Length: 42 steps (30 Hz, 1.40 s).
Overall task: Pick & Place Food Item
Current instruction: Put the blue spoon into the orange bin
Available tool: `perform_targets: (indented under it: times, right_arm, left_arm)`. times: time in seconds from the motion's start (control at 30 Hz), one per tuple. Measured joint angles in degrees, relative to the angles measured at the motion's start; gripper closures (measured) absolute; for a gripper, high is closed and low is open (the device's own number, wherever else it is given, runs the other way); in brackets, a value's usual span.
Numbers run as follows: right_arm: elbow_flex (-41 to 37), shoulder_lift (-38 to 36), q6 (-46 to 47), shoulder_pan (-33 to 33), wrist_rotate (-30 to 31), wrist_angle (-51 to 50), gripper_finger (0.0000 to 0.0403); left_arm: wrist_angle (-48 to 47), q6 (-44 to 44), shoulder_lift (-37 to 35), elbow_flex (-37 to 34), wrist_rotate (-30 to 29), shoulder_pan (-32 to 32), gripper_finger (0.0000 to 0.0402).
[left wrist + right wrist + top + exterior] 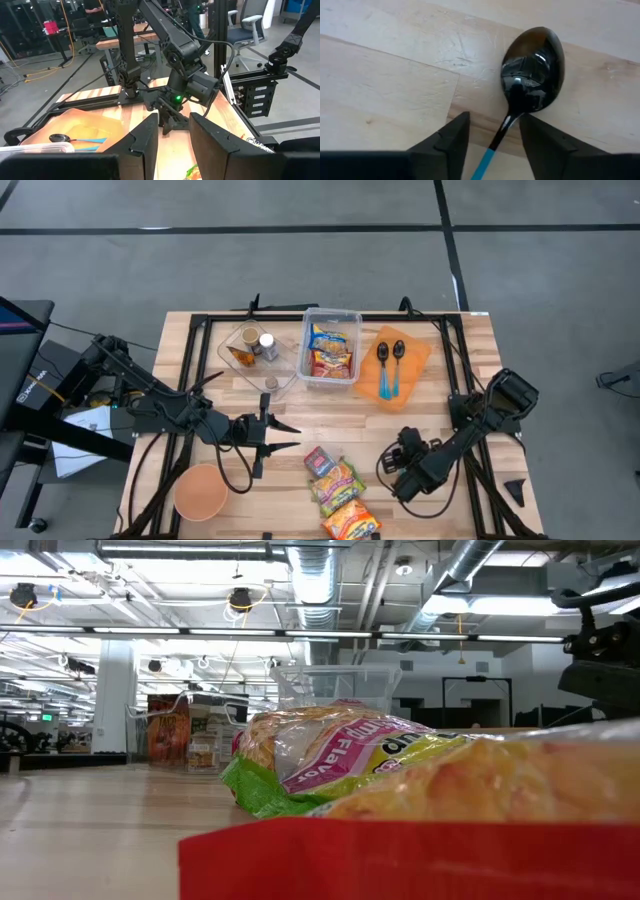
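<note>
Wooden table (200, 395) seen from above, with two dark robot arms reaching in from either side. Three loose snack packets lie at the near edge, between the arms: a small red packet (318, 460), a green and pink packet (337, 485) just beside it, and an orange and yellow packet (350, 525) nearest the edge. From table height these same packets fill the foreground. More packets sit inside a clear plastic tub (331, 317) towards the far side of the table. No gripper is touching any packet.

To the left of that tub, a second clear tub (232, 340) holds small jars. To its right, an orange mat (420, 355) carries two spoons (390, 365) with black bowls and blue handles. A tan bowl (200, 492) stands at the near left corner.

On the left, the left gripper (290, 436) hovers above bare wood, pointing towards the middle of the table. Its fingers are parted and nothing is between them.

On the right, the right gripper (405, 465) points down at the table, to the right of the loose packets. Its wrist camera shows a third spoon (532, 70) lying flat on the wood, black bowl up. The two fingers (452, 135) stand on either side of the spoon's thin handle, with a gap showing on each side, so the handle is straddled and not pinched.
</note>
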Motion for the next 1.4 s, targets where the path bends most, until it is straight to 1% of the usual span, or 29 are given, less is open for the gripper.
perform_targets:
  times: [0.43,0.5,0.67,0.73,0.9,1.23,1.4]
  right_arm:
    - [0.1,-0.2,-2.8,1.1,-1.5,1.2,0.0386]
    - [0.1,-0.2,-3.2,1.1,-1.6,1.2,0.0393]
    - [0.0,-1.4,-4.1,1.2,-2.6,0.9,0.0385]
    - [0.0,-2.3,-4.1,1.7,-1.6,0.8,0.0393]
    - [0.0,-5.7,-2.8,3.9,6.3,1.1,0.0395]
    - [0.0,-11.1,-0.6,10.7,30.5,2.3,0.0398]
    - [0.1,-12.5,-0.8,13.0,40.3,2.8,0.0398]
  left_arm:
    - [-0.8,-0.4,0.0,0.0,0.0,0.0,0.0298]
    - [-0.8,-0.4,0.0,0.0,0.0,0.0,0.0298]
    - [-0.8,-0.4,0.0,0.0,0.0,0.0,0.0298]
    - [-0.9,-0.4,0.0,0.0,0.0,0.0,0.0298]
    - [-0.9,-0.4,0.0,0.0,0.0,0.0,0.0298]
    - [-0.9,-0.4,0.0,0.0,0.0,0.0,0.0298]
    - [-0.9,-0.4,0.0,0.0,0.0,0.0,0.0298]
